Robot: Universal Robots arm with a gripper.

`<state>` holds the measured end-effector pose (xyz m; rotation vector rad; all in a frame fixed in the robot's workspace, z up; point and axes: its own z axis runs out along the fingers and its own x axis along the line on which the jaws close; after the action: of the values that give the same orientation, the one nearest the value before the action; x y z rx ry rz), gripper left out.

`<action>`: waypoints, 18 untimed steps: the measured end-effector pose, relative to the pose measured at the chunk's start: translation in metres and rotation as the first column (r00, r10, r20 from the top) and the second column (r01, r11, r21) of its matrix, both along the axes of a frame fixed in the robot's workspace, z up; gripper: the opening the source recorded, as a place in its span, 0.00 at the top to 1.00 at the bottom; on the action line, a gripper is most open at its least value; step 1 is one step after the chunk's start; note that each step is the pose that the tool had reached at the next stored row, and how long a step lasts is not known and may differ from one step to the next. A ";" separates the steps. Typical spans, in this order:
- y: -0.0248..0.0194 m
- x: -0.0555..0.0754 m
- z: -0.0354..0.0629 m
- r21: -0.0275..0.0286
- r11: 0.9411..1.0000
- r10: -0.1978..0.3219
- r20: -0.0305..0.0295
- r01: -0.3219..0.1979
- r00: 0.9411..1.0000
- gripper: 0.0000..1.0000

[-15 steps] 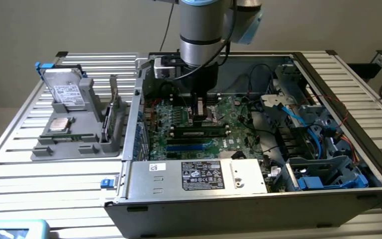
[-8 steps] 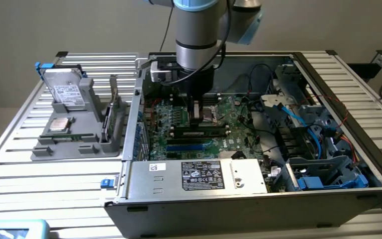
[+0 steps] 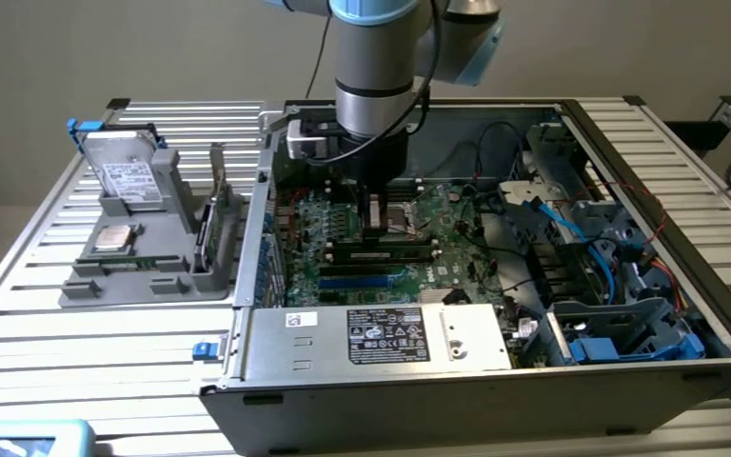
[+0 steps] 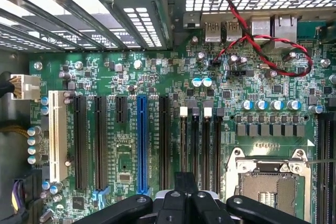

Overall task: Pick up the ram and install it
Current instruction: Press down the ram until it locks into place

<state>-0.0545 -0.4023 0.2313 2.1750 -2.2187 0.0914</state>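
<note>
Exterior view, 1 pincer (image 3: 376, 214) above motherboard (image 3: 448, 214), 1 ram (image 3: 385, 254) seated in slot, grip closed, whether holding anything unclear.

The gripper (image 3: 375, 228) hangs low inside the open computer case (image 3: 493, 381), just above the motherboard (image 4: 131, 129). The case's sheet-metal walls hem it in. Toward the exterior view's right, loose cables (image 3: 556, 238) and blue drive bays (image 3: 632, 333) crowd the space. The power supply (image 3: 379, 333) blocks the near side.
</note>
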 end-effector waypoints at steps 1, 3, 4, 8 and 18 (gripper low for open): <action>0.0001 0.000 -0.0004 0.000 1.000 0.001 0.000 -0.001 1.000 0.89; 0.0001 0.000 -0.0010 0.001 1.000 0.003 0.000 -0.003 1.000 0.89; 0.0001 0.000 -0.0014 0.001 1.000 0.004 0.000 -0.004 1.000 0.89; 0.0000 0.000 -0.0032 0.000 1.000 0.006 0.000 -0.006 1.000 0.89; 0.0000 0.000 -0.0069 0.000 1.000 0.009 0.000 -0.009 1.000 0.89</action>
<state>-0.0547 -0.4023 0.2244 2.1851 -2.2092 0.0910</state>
